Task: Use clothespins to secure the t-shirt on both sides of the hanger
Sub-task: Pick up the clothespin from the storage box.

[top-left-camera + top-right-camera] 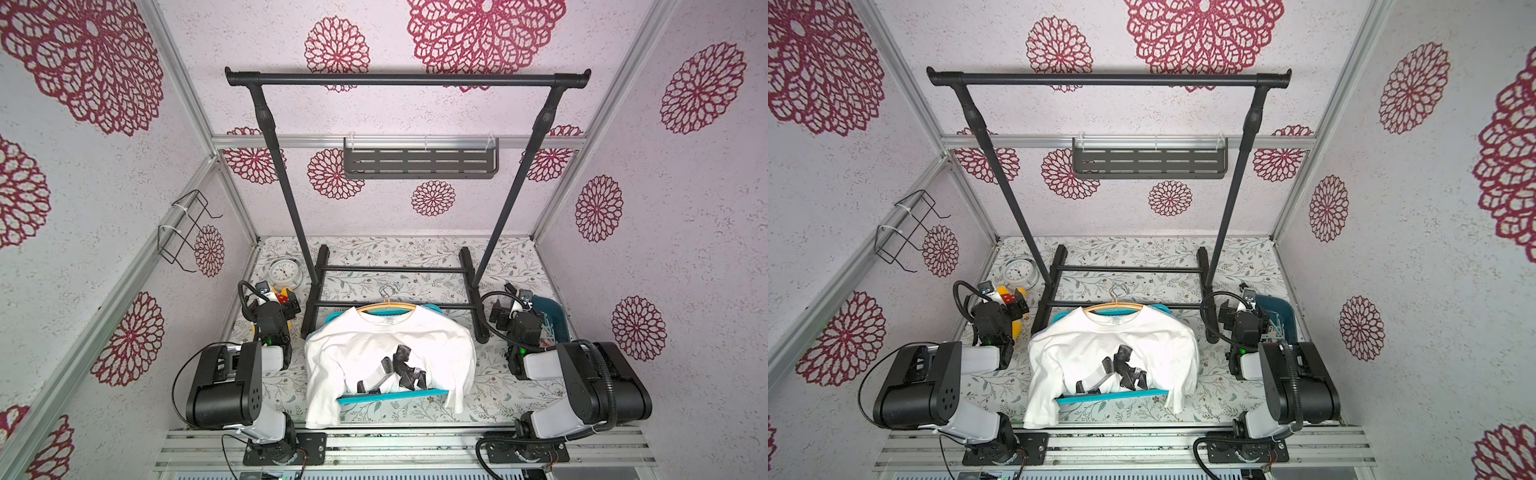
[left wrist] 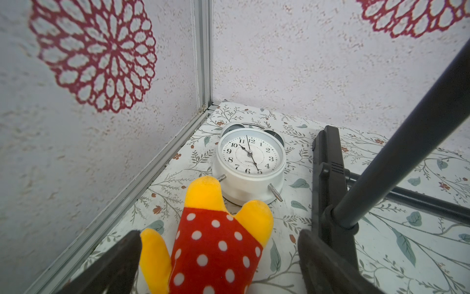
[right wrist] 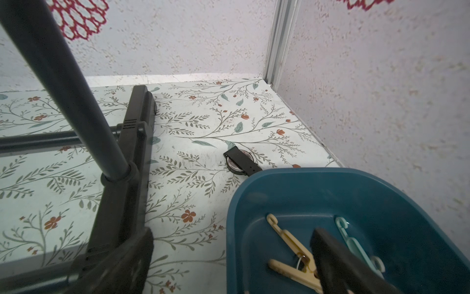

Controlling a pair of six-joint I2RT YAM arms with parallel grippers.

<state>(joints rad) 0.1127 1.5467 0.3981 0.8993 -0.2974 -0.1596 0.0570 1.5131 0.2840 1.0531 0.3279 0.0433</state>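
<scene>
T-shirt (image 1: 374,336), white, lies on its orange hanger (image 1: 388,307) over a teal tray (image 1: 395,395) at the near middle of the table (image 1: 498,257). At its 3 o'clock the right gripper (image 3: 231,241) gapes empty astride the rim of a blue bin (image 3: 381,201) holding the clothespins (image 3: 290,244); at 9 o'clock the left gripper (image 2: 218,244) gapes empty above a plush toy (image 2: 216,254), a white clock (image 2: 250,157) beyond.

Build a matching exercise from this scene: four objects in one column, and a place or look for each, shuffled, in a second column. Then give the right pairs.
Column one
1. alarm clock
2. t-shirt
3. clothespins
4. plush toy

Column two
A. inside the blue bin
B. yellow, with red white-dotted cloth
C. white case, round dial
D. draped on the orange hanger

Pairs: 1-C, 2-D, 3-A, 4-B
</scene>
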